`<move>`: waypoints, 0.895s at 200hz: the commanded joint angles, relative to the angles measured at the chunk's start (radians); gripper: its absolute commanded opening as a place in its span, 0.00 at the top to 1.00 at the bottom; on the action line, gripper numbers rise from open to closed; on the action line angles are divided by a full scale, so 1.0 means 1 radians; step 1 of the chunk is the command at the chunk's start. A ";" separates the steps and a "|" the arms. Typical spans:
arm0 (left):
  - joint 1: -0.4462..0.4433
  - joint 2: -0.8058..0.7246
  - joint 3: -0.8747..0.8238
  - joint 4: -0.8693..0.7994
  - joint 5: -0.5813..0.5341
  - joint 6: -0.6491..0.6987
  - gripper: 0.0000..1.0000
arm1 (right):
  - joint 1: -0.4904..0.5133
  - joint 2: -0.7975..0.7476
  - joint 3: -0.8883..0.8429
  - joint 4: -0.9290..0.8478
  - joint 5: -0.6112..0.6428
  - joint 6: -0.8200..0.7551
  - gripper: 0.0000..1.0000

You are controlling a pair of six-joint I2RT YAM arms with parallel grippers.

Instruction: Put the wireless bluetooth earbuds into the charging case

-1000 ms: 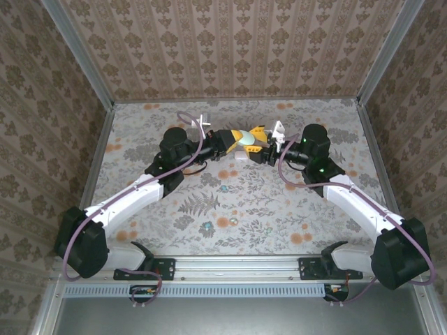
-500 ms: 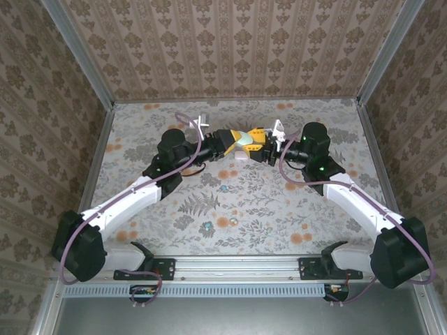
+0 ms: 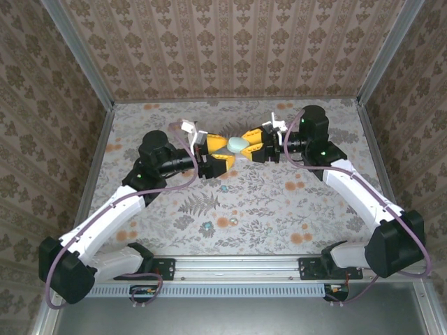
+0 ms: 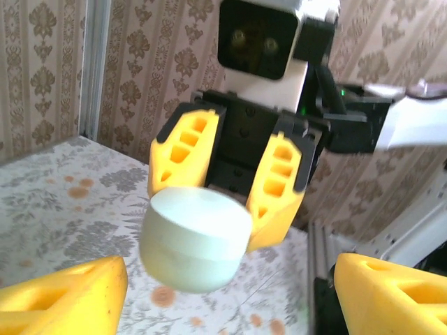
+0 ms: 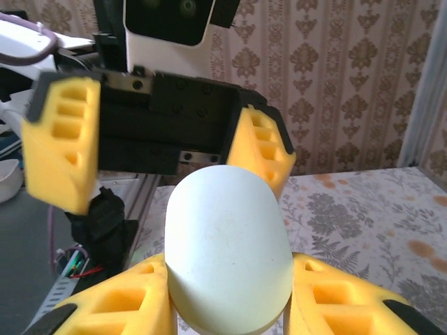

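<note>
One pale mint case (image 3: 238, 144) hung above the far middle of the table (image 3: 279, 209). The right gripper (image 3: 250, 144) pinched it at one end between its pads. The left gripper (image 3: 216, 155) faced it from just beside, jaws spread wide and gripping nothing. The case looked light and stiff, with a smooth rounded shell (slippery, I judged, and apt to twist when pinched by its end). A hold across its broad sides would have been safer. Counted: one case, two grippers. The earbuds I could not pick out against the flowered tabletop, so I gave them no count.
</note>
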 commanded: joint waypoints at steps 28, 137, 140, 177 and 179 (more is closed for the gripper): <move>0.011 0.020 0.007 0.021 0.025 0.218 0.25 | 0.006 0.022 0.050 -0.049 -0.091 0.006 0.68; 0.010 0.073 0.032 0.090 0.045 0.146 0.55 | 0.036 0.045 0.062 -0.029 -0.058 0.007 0.67; 0.010 0.074 0.032 0.091 0.045 0.145 0.55 | 0.037 0.044 0.061 -0.027 -0.058 0.008 0.67; 0.008 0.075 0.034 0.087 0.048 0.144 0.57 | 0.038 0.039 0.048 -0.028 -0.051 -0.001 0.67; 0.008 0.075 0.035 0.085 0.049 0.144 0.56 | 0.037 0.039 0.049 -0.028 -0.051 -0.002 0.67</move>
